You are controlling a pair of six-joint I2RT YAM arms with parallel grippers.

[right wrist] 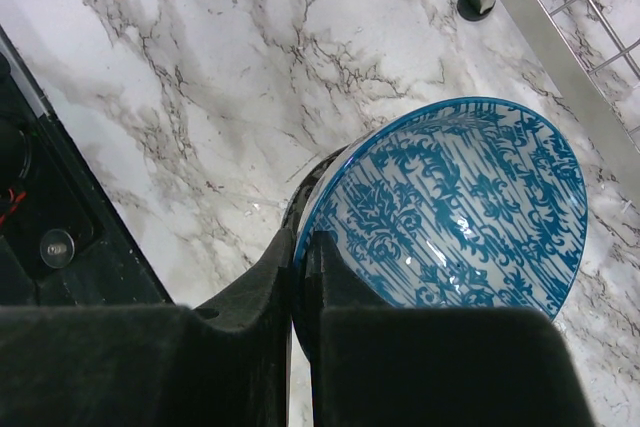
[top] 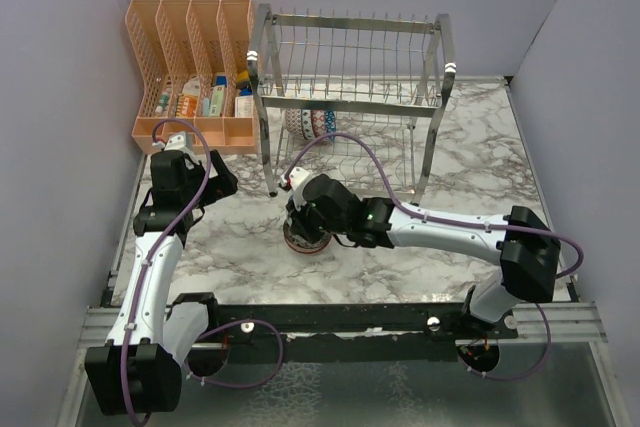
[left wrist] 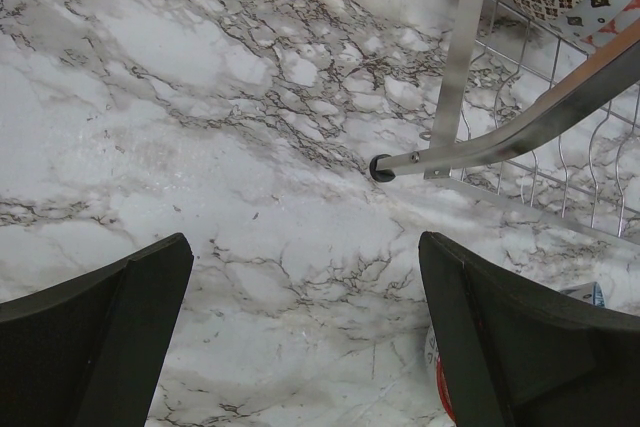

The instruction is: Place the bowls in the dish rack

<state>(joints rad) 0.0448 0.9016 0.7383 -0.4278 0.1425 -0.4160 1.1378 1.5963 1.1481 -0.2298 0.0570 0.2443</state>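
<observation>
While the left fingers point(top: 218, 183) hang spread wide over bare marble worktop point(top: 240, 259), the right fingers point(right wrist: 288, 265) are pinching the near rim of a blue bowl point(right wrist: 450, 207), 1 finger inside and 1 outside.

- Blue bowl: tilted, patterned inside facing up, just in front of the dish rack point(top: 350, 57) near its front-left post, not in the rack.
- A 2nd bowl with a reddish rim point(top: 303, 244) shows under the right fingers in top view. Can't tell if the 2 bowls touch.
- Other bowls point(top: 310, 124) stand on edge in the rack's lower tier, left end. Left wrist view catches 1 of them through the wires.
- Left fingers: close to the rack's front-left foot point(left wrist: 380, 169), touching nothing.
- Orange organiser point(top: 190, 47) sits just left of the rack, against the back wall.
</observation>
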